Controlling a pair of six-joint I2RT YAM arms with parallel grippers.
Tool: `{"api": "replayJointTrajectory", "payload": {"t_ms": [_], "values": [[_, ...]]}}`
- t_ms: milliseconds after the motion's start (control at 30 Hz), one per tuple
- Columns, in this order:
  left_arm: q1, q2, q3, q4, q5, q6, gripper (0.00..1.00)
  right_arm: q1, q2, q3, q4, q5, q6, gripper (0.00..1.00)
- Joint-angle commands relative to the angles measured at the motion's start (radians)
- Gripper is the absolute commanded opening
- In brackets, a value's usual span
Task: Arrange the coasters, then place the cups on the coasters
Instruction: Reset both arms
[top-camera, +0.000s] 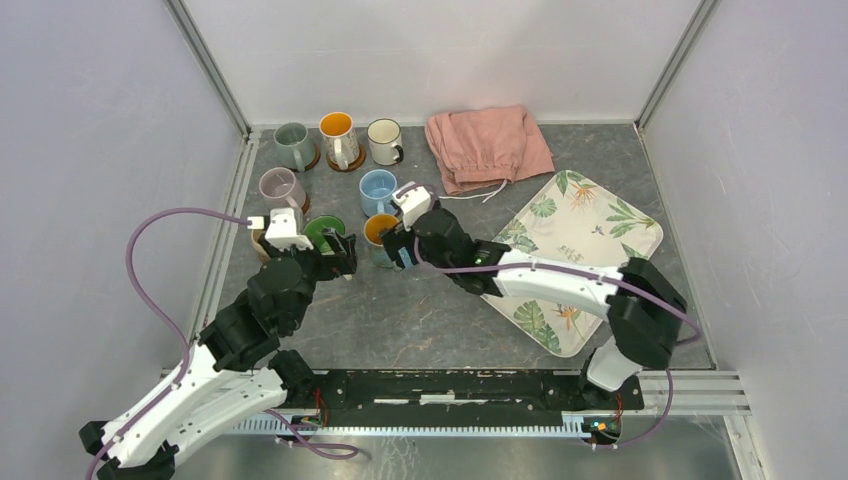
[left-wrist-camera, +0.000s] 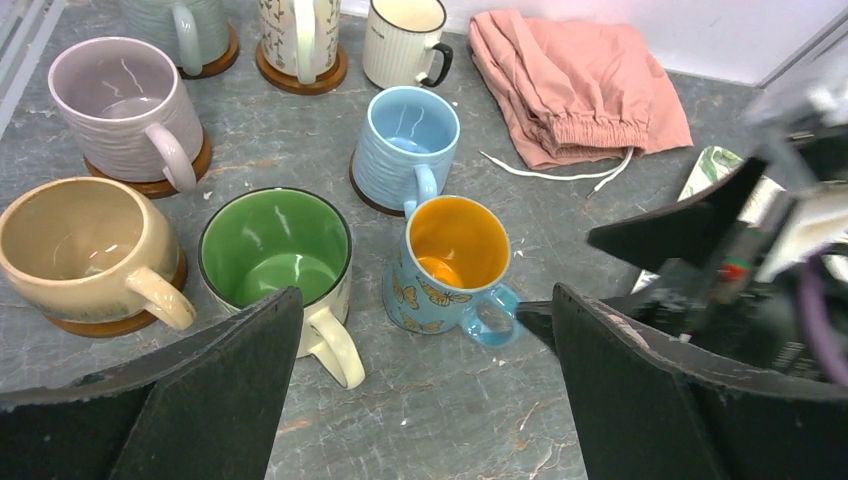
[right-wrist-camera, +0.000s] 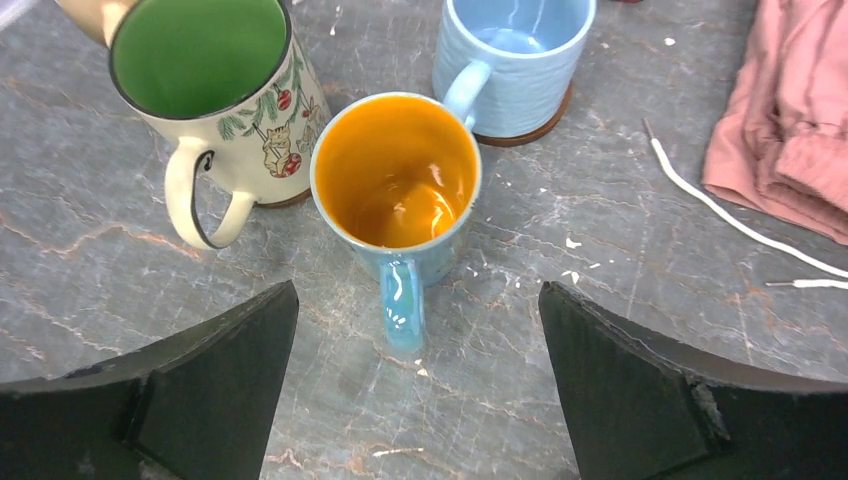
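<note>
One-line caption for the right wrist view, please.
Open right end effector hovers above an orange-inside mug, with a green-inside mug and a light blue mug beyond.

Upright mugs (left-wrist-camera: 415, 140), several on brown coasters (left-wrist-camera: 100, 326)

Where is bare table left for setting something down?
Bare table lies between the mugs and the base rail, plus a narrower strip between the light blue mug and the pink cloth. The mugs themselves stand crowded.
</note>
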Motion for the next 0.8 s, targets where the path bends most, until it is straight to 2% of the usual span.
{"api": "replayJointTrajectory", "payload": {"t_ms": [0, 400, 767], "values": [[-0.002, 0.029, 0.015, 0.038, 0.028, 0.026, 1.0, 0.005, -0.136, -0.074, -0.003, 0.047, 0.03, 0.98], [-0.001, 0.17, 0.089, 0.089, 0.092, 0.066, 1.0, 0.004, -0.535, -0.385, 0.007, 0.235, 0.049, 0.98], [0.0, 0.274, 0.071, 0.203, 0.211, 0.106, 1.0, 0.004, -0.745, -0.531, -0.032, 0.347, 0.072, 0.98]]}}
